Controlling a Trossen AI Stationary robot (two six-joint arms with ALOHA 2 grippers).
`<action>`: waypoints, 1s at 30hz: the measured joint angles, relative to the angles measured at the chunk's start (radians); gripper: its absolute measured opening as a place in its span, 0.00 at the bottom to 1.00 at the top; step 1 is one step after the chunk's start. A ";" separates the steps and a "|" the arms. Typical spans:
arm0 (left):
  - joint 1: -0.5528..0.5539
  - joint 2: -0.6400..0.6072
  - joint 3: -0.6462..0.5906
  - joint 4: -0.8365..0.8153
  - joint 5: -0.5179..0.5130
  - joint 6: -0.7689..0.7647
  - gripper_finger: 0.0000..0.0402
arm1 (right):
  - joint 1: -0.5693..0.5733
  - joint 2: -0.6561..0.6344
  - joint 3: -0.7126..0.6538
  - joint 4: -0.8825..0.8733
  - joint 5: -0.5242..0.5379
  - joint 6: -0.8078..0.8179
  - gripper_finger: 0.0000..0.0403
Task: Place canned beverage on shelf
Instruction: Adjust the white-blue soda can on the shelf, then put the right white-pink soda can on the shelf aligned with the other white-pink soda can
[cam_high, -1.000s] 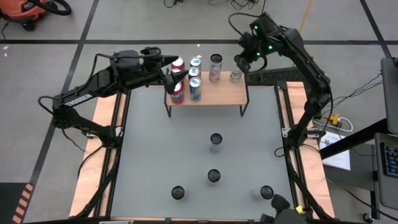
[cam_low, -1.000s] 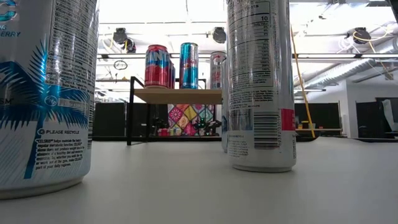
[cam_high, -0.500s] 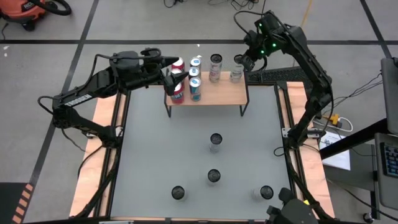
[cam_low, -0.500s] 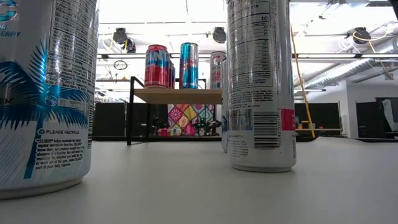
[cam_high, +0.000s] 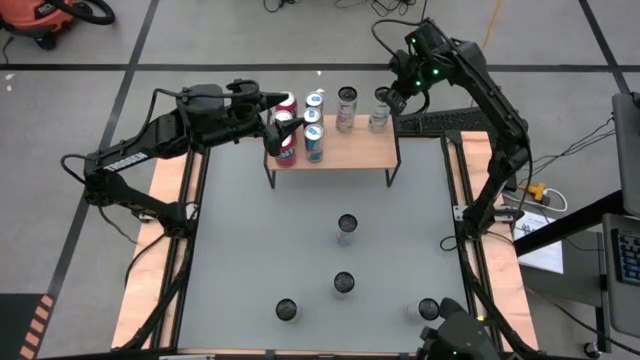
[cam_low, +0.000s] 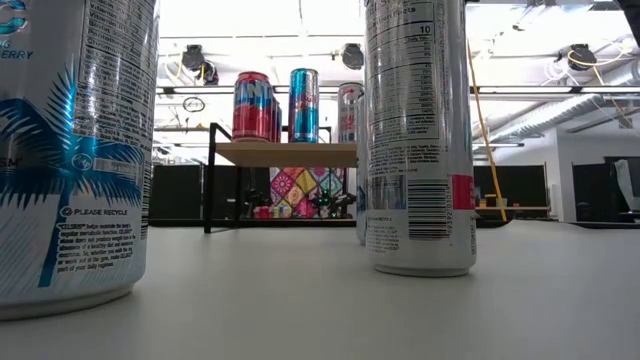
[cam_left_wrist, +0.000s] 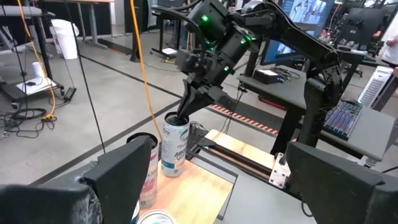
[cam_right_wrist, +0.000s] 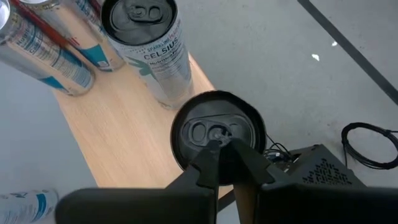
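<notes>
grey tabletop (cam_high: 300, 230), shelf (cam_high: 350, 152) at rear: right hand (cam_right_wrist: 224, 155) clenched atop corner can (cam_high: 379, 110); any sideways drag risks toppling it; left hand (cam_high: 275, 125) released

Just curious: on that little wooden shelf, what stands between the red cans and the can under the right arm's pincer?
In the high view, three blue-and-white cans and a silver can stand on the shelf between them.

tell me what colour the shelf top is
Light-brown wood; the shelf top shows best in the right wrist view.
</notes>
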 joint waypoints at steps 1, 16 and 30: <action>0.000 0.000 0.000 0.000 0.000 0.000 0.93 | 0.000 0.000 0.000 0.002 0.000 0.001 0.03; 0.000 0.000 0.000 0.000 -0.003 0.000 0.93 | 0.000 0.002 0.000 0.011 -0.024 0.014 0.03; 0.000 0.000 0.000 -0.011 -0.003 -0.001 0.93 | 0.005 -0.067 -0.002 0.011 -0.035 0.098 0.03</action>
